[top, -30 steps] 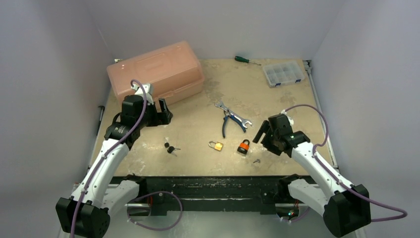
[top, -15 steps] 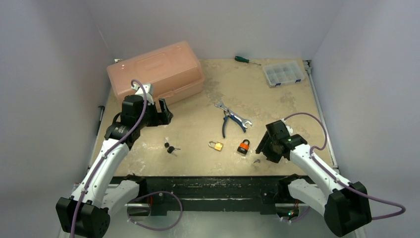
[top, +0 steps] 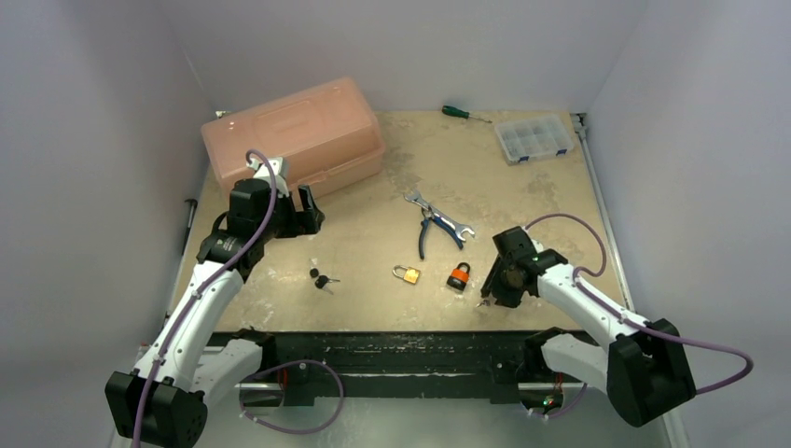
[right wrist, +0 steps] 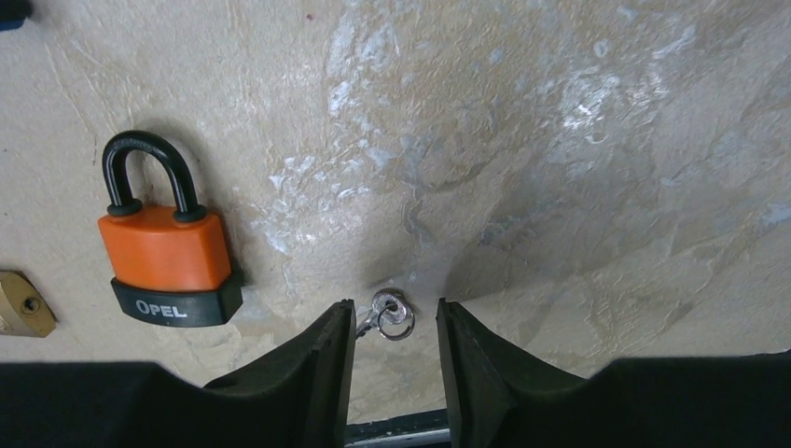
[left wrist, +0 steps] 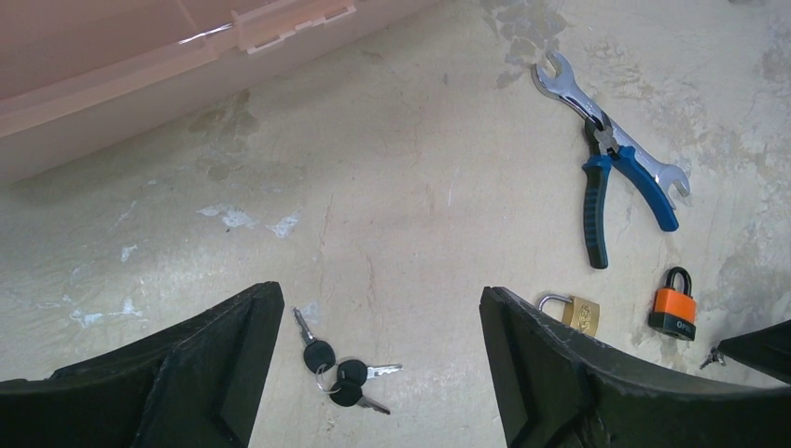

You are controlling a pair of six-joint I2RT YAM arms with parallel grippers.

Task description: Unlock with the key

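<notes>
An orange padlock (right wrist: 168,252) with black shackle and base lies on a mottled beige table (top: 522,196). Nearby: a gold padlock (left wrist: 574,315), blue-handled pliers (left wrist: 591,210), black-headed keys (left wrist: 336,366), a silver key (right wrist: 386,305), a pale pink box (top: 294,135), a green-handled screwdriver (top: 455,111).

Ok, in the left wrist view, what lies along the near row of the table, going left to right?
bunch of black-headed keys → brass padlock → orange padlock → small silver key

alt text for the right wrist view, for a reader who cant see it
The right gripper, jaws open, straddles a silver key on a ring lying on the beige table. To the left lies an orange padlock marked OPEL, shackle closed; a corner of a brass padlock shows at the left edge.
</notes>
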